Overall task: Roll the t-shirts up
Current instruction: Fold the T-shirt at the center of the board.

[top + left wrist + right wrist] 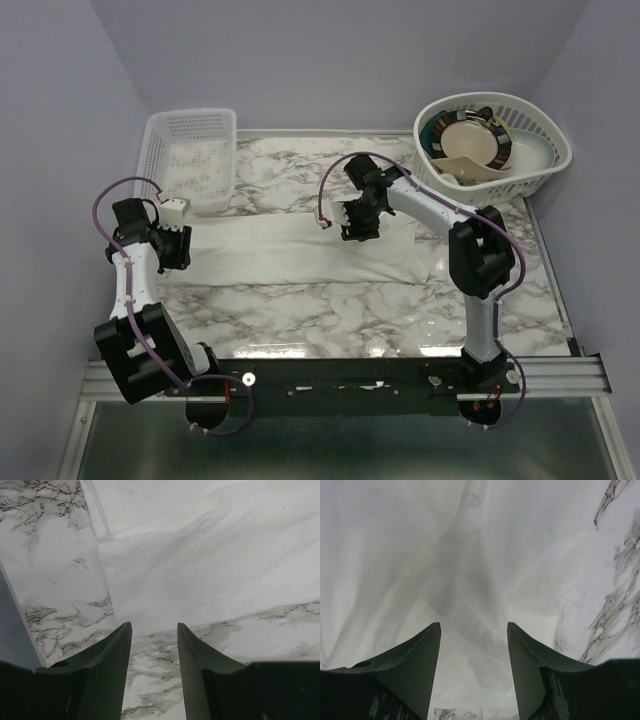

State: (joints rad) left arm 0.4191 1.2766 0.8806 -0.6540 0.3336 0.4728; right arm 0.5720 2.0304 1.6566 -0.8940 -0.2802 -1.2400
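Note:
A white t-shirt (280,252) lies flat across the marble table as a long folded band. My left gripper (176,248) stands at its left end. In the left wrist view this gripper (154,626) is open, with bare marble between the fingers and the t-shirt's (200,555) near edge just past the tips. My right gripper (353,224) hangs over the right part of the band. Seen from the right wrist, it (474,625) is open above wrinkled cloth (445,555) and holds nothing.
A rectangular white lattice basket (190,155) stands at the back left, close to the left arm. A round white basket (545,150) with plates (470,140) stands at the back right. Marble table (330,310) shows in front of the shirt. A wall (10,630) runs along the left.

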